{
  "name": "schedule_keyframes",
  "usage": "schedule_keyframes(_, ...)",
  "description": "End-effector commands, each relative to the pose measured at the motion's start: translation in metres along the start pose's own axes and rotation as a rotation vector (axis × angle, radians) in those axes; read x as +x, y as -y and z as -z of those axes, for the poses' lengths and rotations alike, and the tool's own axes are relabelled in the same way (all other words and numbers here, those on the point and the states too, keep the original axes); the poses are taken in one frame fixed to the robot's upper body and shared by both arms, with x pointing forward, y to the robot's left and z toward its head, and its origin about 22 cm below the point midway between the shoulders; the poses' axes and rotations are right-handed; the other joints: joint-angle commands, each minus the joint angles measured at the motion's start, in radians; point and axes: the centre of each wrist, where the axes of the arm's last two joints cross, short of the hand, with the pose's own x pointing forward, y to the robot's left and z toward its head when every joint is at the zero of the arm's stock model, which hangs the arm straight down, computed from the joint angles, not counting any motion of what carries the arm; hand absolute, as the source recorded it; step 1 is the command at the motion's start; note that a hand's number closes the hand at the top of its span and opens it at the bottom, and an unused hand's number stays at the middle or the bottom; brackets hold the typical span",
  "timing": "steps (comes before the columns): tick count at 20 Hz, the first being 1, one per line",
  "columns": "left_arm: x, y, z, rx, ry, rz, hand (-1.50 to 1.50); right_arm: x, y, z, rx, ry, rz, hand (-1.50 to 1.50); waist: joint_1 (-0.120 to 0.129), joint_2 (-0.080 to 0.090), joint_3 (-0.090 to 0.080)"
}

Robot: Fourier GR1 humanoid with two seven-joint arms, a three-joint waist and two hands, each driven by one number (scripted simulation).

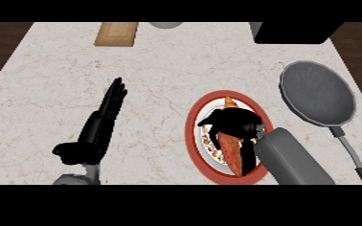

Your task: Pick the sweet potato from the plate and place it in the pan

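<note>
Right hand point(237, 122) curls round the potato point(232, 152) on the plate point(191, 130), pan point(317, 98) at 2 o'clock of it, left hand point(99, 124), fingers straight, at 9 o'clock.

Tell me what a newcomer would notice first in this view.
The red-rimmed plate right of centre draws the eye first, with the black right hand curled over the orange sweet potato lying on it. Next comes the round grey pan at the right edge of the counter, with nothing in it. The left hand rests open at the left, fingers straight.
</note>
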Motion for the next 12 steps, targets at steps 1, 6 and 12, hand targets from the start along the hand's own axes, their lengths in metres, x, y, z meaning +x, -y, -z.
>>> schedule_keyframes(1, -0.003, 0.001, 0.016, 0.015, 0.010, -0.003, 0.00, -0.010, 0.003, 0.006, 0.022, -0.004, -0.001, 1.50, 0.000, 0.022, 0.010)
schedule_keyframes(6, -0.003, -0.010, -0.006, 0.007, 0.009, -0.001, 0.00, -0.009, -0.029, 0.004, -0.089, 0.013, -0.010, 1.50, -0.001, 0.021, 0.010)
schedule_keyframes(12, -0.002, -0.012, -0.003, 0.049, -0.006, 0.014, 0.00, -0.011, -0.004, -0.012, -0.457, -0.525, 0.199, 1.50, -0.064, 0.004, 0.008)
